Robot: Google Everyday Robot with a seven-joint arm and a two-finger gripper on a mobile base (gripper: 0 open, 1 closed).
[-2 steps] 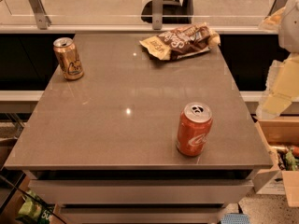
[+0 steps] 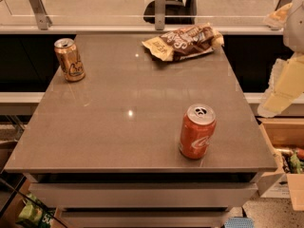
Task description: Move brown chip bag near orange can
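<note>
The brown chip bag [image 2: 183,42] lies crinkled at the far edge of the table, right of centre. The orange can [image 2: 70,59] stands upright at the far left of the table, well apart from the bag. My arm shows as pale white and cream parts at the right edge of the view, off the table's right side. The gripper [image 2: 279,15] is near the far right corner, to the right of the bag and not touching it.
A deeper red-orange can [image 2: 197,131] stands upright near the table's front right. The grey table [image 2: 128,127] ends at a railing with glass at the back. An open cardboard box [image 2: 285,141] sits on the floor to the right.
</note>
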